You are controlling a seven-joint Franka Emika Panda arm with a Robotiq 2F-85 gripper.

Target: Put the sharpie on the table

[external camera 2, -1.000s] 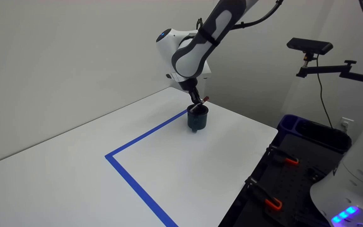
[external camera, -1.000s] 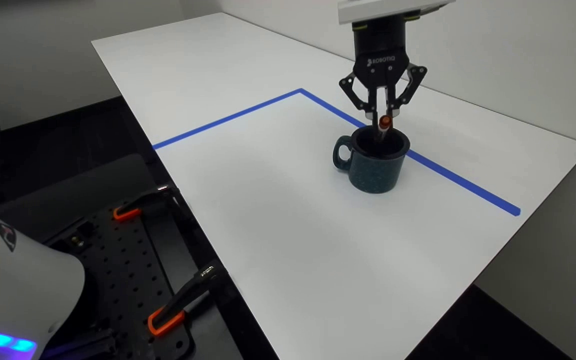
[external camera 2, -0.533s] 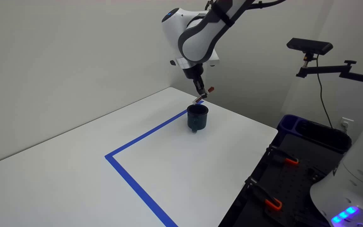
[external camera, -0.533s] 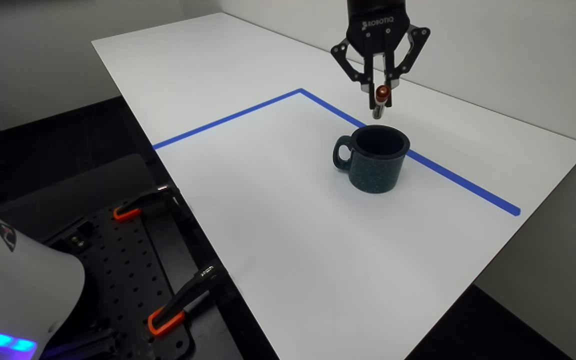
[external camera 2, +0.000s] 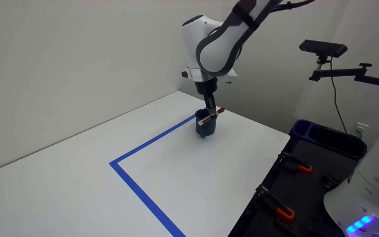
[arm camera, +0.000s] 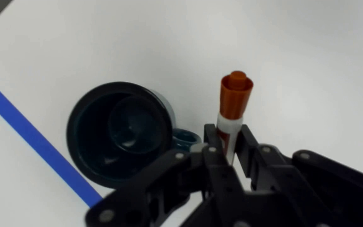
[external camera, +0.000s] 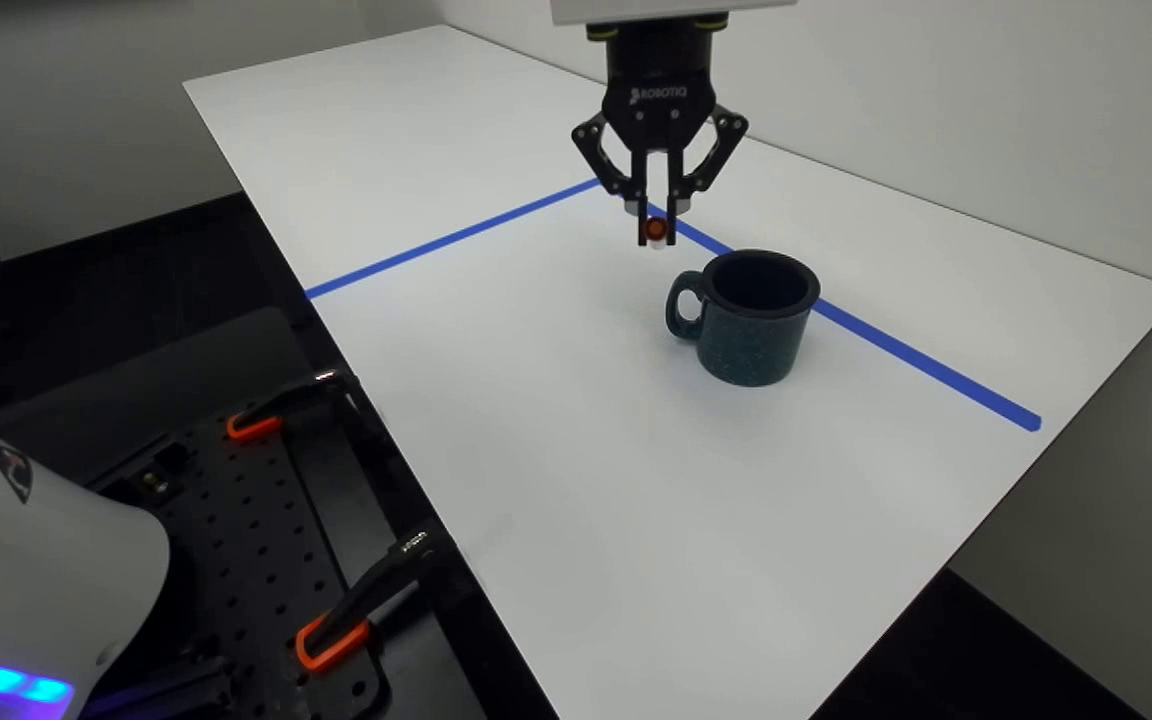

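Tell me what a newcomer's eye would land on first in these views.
Probably the sharpie, its orange-red cap bright in the wrist view, clamped in the gripper above the white table. Then the dark mug, upright on that table, and the blue tape line running behind it in an exterior view.

Big white table [external camera 2: 192,177] here, with blue tape [external camera 2: 115,165] stuck on it, bending into a corner left of centre in an exterior view. There's also a dark blue-green mug [external camera: 754,345] sitting upright on it, right of centre in an exterior view, handle [external camera: 673,308] toward frame left, tape passing just behind.
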